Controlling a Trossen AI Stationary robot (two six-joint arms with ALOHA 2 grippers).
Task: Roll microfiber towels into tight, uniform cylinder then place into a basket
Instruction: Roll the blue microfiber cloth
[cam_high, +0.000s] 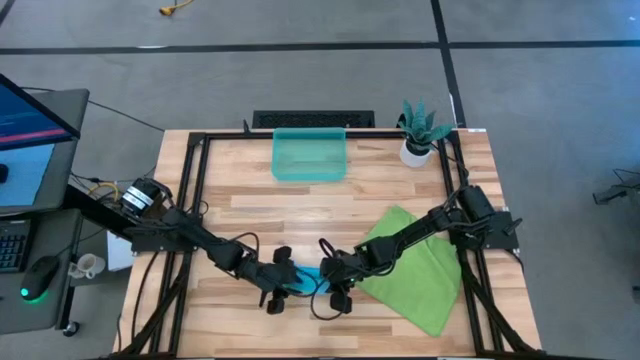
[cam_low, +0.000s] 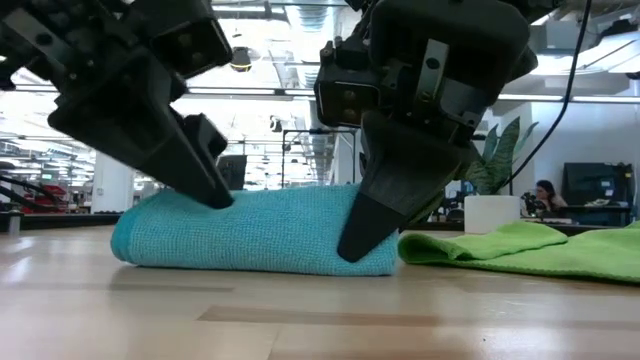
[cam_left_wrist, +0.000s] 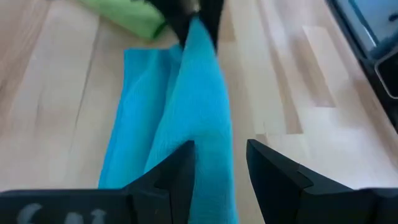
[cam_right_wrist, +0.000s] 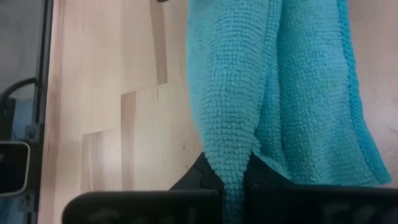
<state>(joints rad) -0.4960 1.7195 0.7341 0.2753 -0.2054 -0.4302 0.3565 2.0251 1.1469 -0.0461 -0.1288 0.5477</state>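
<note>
Blue towel (cam_low: 255, 230) lies in a loose, half-rolled bundle near the front edge of the table (cam_high: 300, 205), between my two arms. I read it as light, soft and floppy: the terry weave sags under its own weight and will not hold a roll unless I keep tension on it. The nap looks grippy, so I expect no slipping from the pads, but a pinch of a single layer would likely peel the roll open.

Right gripper (cam_right_wrist: 226, 177) is clenched on a raised fold of the blue towel at its end nearest the green towel; the wrist view shows the ridge of cloth pinched between both fingers. Left gripper (cam_left_wrist: 221, 168) sits at the opposite end, fingers parted and straddling the top fold. I see cloth between them, but I cannot confirm they bear on it, so I count that side as released.

Green towel (cam_high: 410, 270) lies spread flat just beside the bundle on my right side, under the right arm, not rolled. Basket (cam_high: 310, 155) stands at the far edge of the table, well apart, with nothing visible inside. Potted plant (cam_high: 418, 130) is near it.

Judgement on hold: take the bundle at both ends, across all layers, and lift level. One-end pickup would let it unroll.
</note>
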